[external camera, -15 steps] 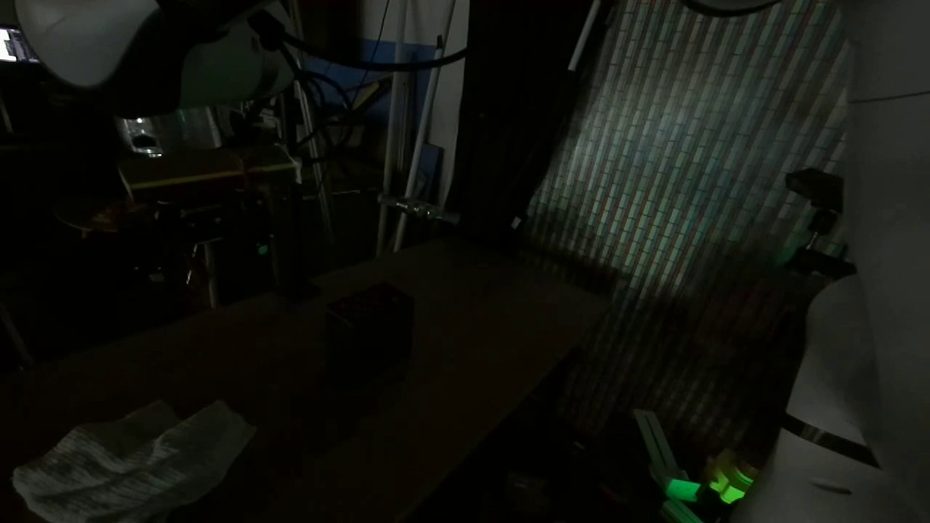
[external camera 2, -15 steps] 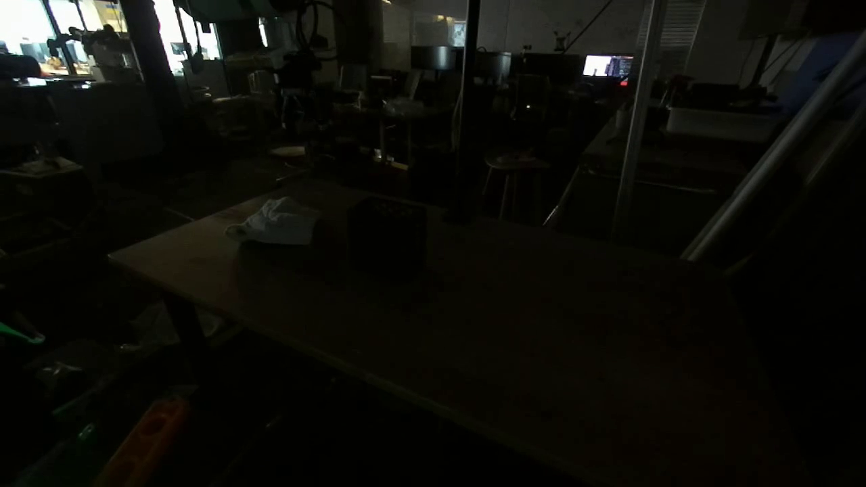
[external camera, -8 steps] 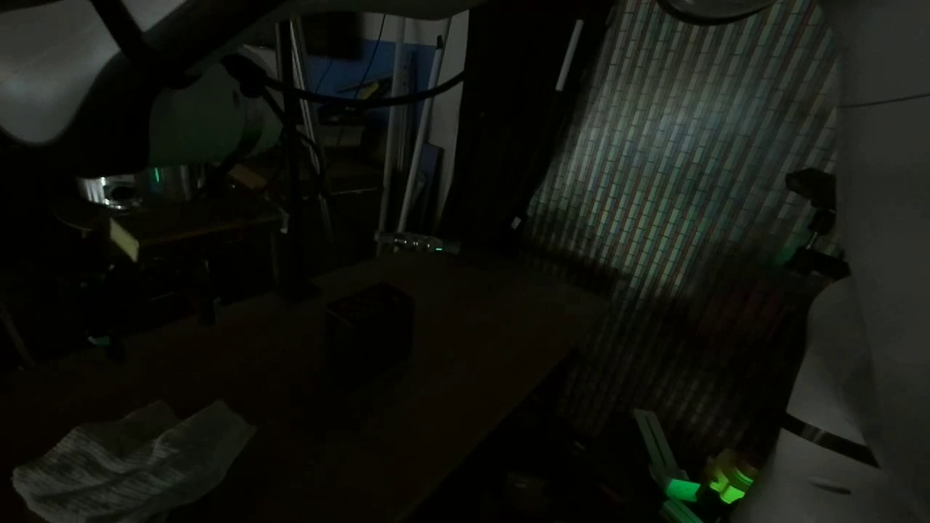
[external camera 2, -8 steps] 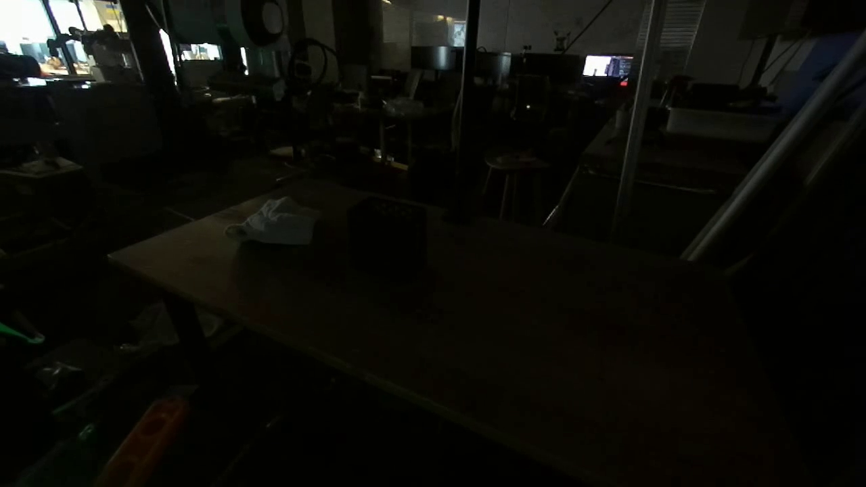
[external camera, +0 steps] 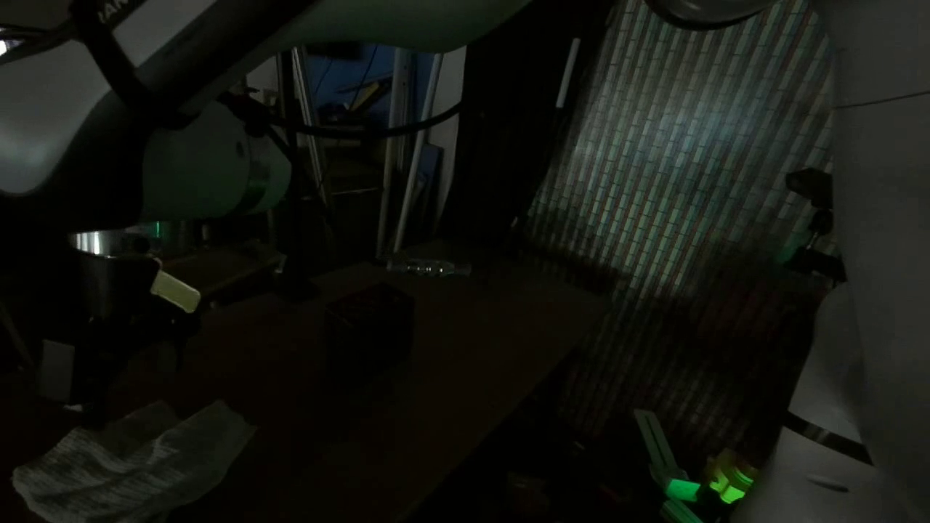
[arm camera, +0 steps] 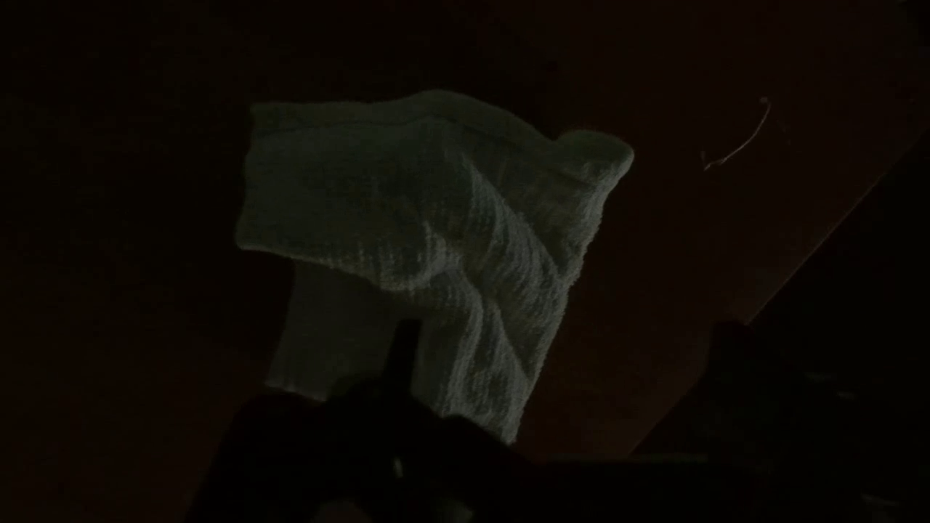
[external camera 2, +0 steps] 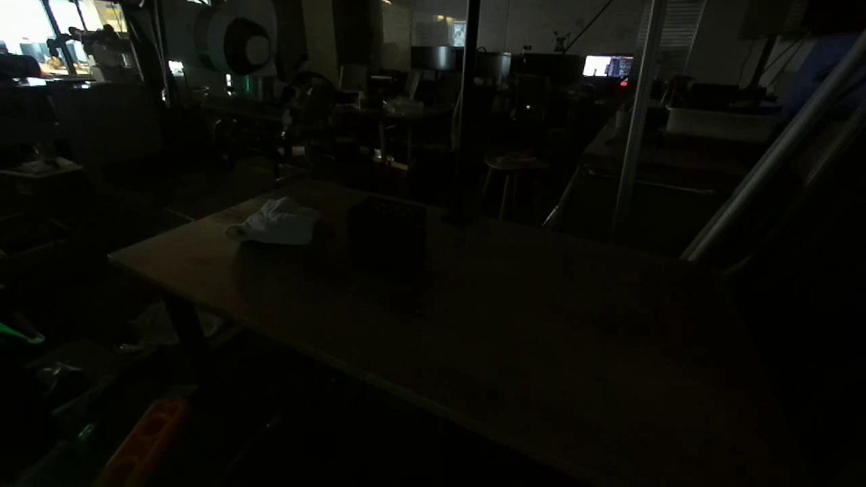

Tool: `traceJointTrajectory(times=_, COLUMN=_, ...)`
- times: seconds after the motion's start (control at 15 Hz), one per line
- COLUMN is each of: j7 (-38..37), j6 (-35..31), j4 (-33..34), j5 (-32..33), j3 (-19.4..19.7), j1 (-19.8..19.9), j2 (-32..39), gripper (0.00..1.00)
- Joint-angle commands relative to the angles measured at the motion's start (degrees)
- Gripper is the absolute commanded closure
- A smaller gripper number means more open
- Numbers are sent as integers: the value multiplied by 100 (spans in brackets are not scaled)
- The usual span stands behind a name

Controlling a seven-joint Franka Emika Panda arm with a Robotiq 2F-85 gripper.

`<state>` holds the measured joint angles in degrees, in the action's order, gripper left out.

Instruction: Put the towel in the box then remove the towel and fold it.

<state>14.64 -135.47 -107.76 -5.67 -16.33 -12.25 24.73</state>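
1. We judge the step in hand to be the reach for the towel [external camera: 134, 461], ahead of putting it in the box [external camera: 370, 330]. The later fold would start much like this, so we cannot rule it out.
2. The towel lies rumpled on the worktop [external camera 2: 487, 304], outside the box, near it but not touching.
3. In an exterior view we make out the tool [external camera: 131, 381] over the towel or just past it, its jaws spread apart with nothing between them.
4. The next move, we think, calls for lining up with a raised ridge of cloth, coming down gently, and pinching enough fabric to lift it past the box's top.
5. The wrist view gives us the hem and a flap turned over a lower layer, plus a thin pale strand [arm camera: 741, 142] on the worktop; we find no strand in the exterior views. The box is missing from it.
6. Both exterior views show the box, too dark for us to tell whether its top is open.
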Motion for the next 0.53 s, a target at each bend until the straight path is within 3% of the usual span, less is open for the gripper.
traceJointTrajectory(times=0.0, j7=1348, j6=-136, j4=-285, j5=-401, j3=-408, j1=370, j2=-86, gripper=0)
traceJointTrajectory(times=0.47, j7=3742, j6=544, j4=-22, j5=-594, j3=-706, j1=810, j2=332, gripper=0)
